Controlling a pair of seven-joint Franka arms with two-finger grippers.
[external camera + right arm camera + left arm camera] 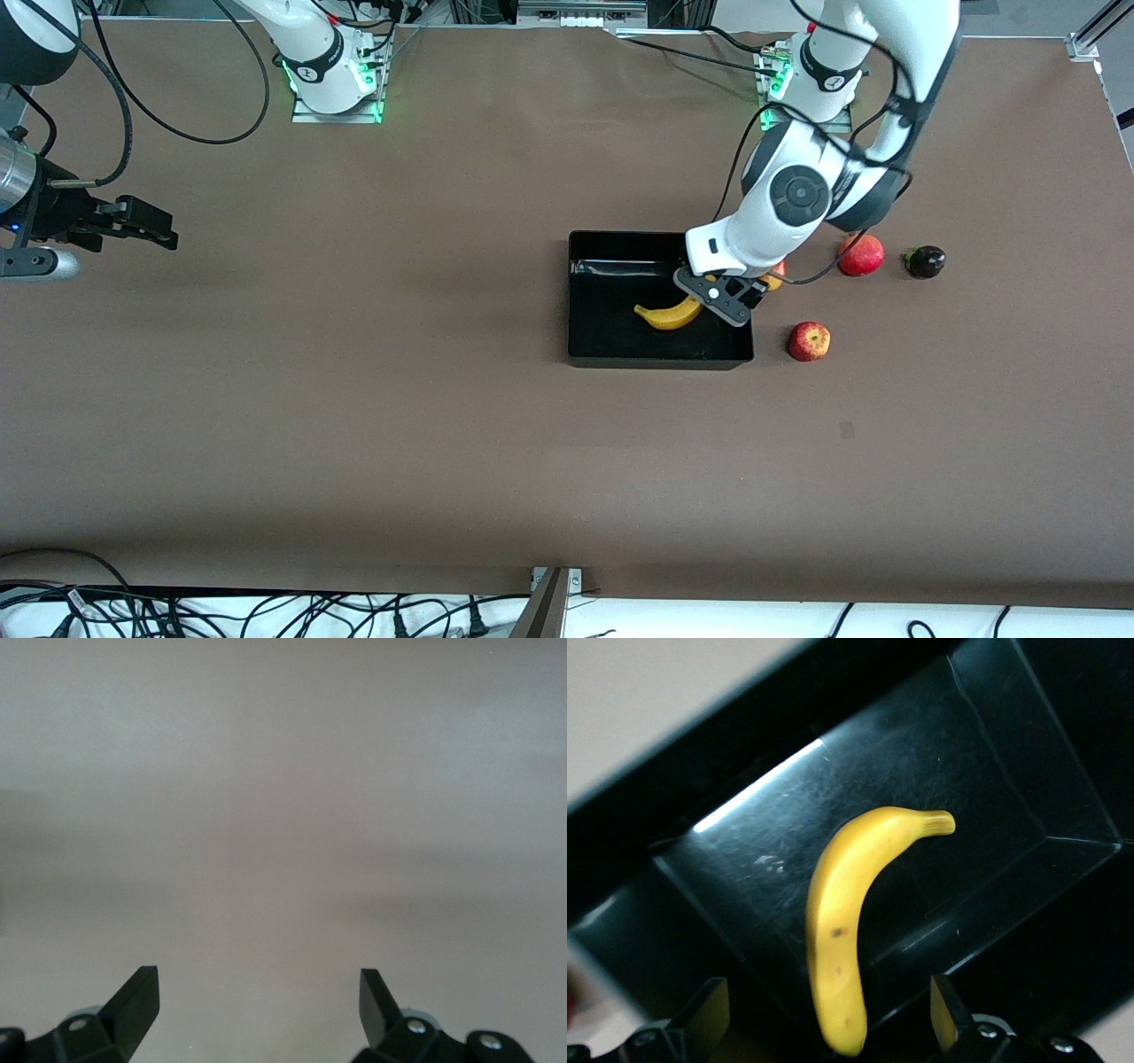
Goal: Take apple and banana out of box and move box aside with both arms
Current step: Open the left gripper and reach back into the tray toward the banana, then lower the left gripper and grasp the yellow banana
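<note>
The yellow banana (671, 315) lies on the floor of the black tray (611, 354), toward the left arm's end of it. My left gripper (719, 301) hangs open just above the banana's thick end. In the left wrist view the banana (846, 912) lies between my spread fingers without touching them, gripper (826, 1005), on the tray floor (992, 771). A red apple with yellow patches (808, 341) sits on the table beside the tray, toward the left arm's end. My right gripper (159, 232) waits open and empty over bare table at the right arm's end; its wrist view shows it (257, 988) over table only.
A second red apple (861, 255) and a dark round fruit (924, 261) sit farther from the front camera than the patched apple. A small orange thing (777, 280) shows partly beside my left gripper. Brown table (354, 399) spreads around the tray.
</note>
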